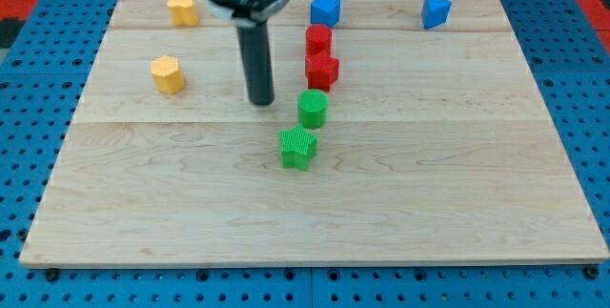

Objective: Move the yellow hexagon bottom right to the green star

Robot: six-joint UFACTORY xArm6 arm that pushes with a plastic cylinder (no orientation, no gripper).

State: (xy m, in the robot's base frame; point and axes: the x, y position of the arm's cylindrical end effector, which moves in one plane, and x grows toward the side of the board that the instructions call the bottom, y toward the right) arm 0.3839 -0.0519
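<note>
A yellow hexagon-like block [168,74] lies at the board's left, above the middle. The green star [297,147] lies near the board's centre. My tip [261,103] rests on the board between them, roughly 100 px right of and slightly below the yellow hexagon, and up and left of the green star. It touches neither. A second yellow block [183,10] lies at the top left; its shape is unclear.
A round green block [313,109] sits just above and right of the star. Two red blocks [318,39] [322,71] stack in a column above it. Two blue blocks [325,9] [436,10] lie along the top edge of the wooden board [457,203].
</note>
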